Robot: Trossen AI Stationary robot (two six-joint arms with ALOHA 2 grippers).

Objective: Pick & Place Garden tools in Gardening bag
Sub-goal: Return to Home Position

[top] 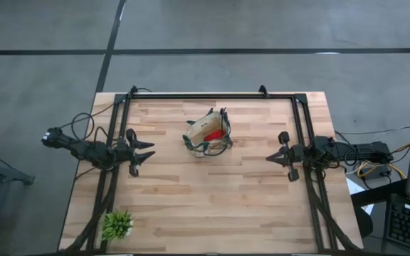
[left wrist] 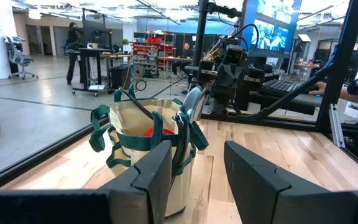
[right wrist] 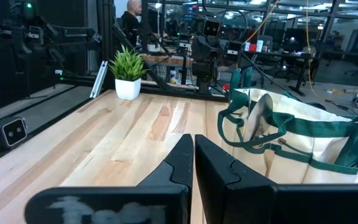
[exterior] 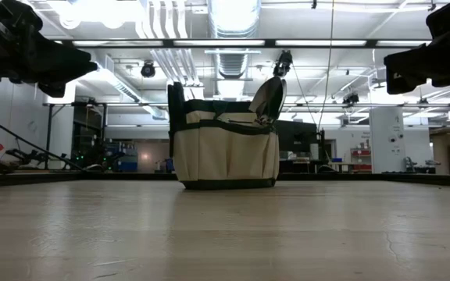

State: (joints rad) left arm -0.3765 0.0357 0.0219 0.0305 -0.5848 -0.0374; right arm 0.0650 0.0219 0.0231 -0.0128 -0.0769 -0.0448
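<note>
The tan gardening bag (top: 208,134) with dark green trim stands upright on its base near the table's middle, toward the far edge. A red item (top: 218,134) and a silver trowel blade (exterior: 268,97) show inside it; the blade sticks up past the rim. The bag also shows in the left wrist view (left wrist: 148,146) and the right wrist view (right wrist: 303,149). My left gripper (top: 148,154) is open and empty, left of the bag, above the table. My right gripper (top: 270,158) is shut and empty, right of the bag.
A small spiky green plant in a white pot (top: 117,225) stands at the table's near left corner. A black frame (top: 212,95) runs along the far edge and down both sides. Bare wood lies in front of the bag.
</note>
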